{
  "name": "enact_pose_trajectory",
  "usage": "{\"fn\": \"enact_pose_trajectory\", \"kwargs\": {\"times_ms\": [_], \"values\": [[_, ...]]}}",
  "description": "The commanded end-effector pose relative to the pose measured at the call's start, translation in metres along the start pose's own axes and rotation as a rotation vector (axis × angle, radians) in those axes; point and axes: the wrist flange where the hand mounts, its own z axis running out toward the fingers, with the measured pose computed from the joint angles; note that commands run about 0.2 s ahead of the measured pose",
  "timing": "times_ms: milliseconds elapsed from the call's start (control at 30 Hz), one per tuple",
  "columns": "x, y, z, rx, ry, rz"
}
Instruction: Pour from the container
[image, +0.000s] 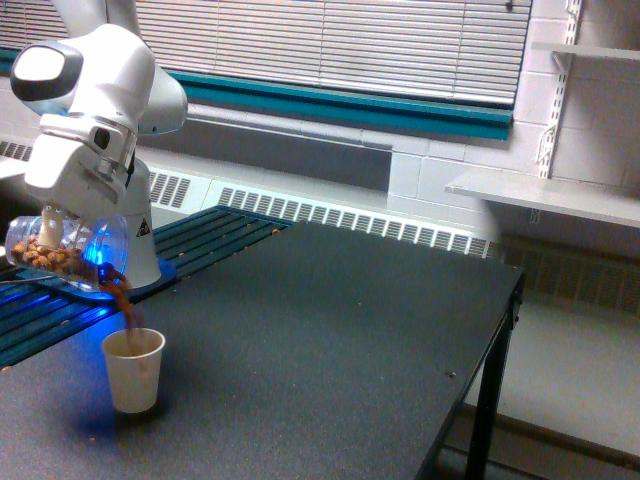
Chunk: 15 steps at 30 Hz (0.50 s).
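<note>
Container (62, 250) tipped, nuts (124, 302) streaming out!

It is held on its side by the gripper (50, 225), closed around it, above the table (330, 330); the mouth is aimed toward four o'clock, and the paper cup (133, 370) is stood just below, at five o'clock.

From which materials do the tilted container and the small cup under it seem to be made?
The container: probably clear, glossy plastic, since brown nuts show through its wall. The small cup: probably matte off-white paper, opaque, with a rolled rim.
</note>
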Motion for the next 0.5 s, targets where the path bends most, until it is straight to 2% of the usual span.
{"fn": "enact_pose_trajectory", "kwargs": {"times_ms": [33,500], "values": [[0.0038,0.0038,-0.0049,-0.019,0.013,-0.034],[0.0096,-0.0006,-0.0088,-0.021,0.023,-0.104]]}}
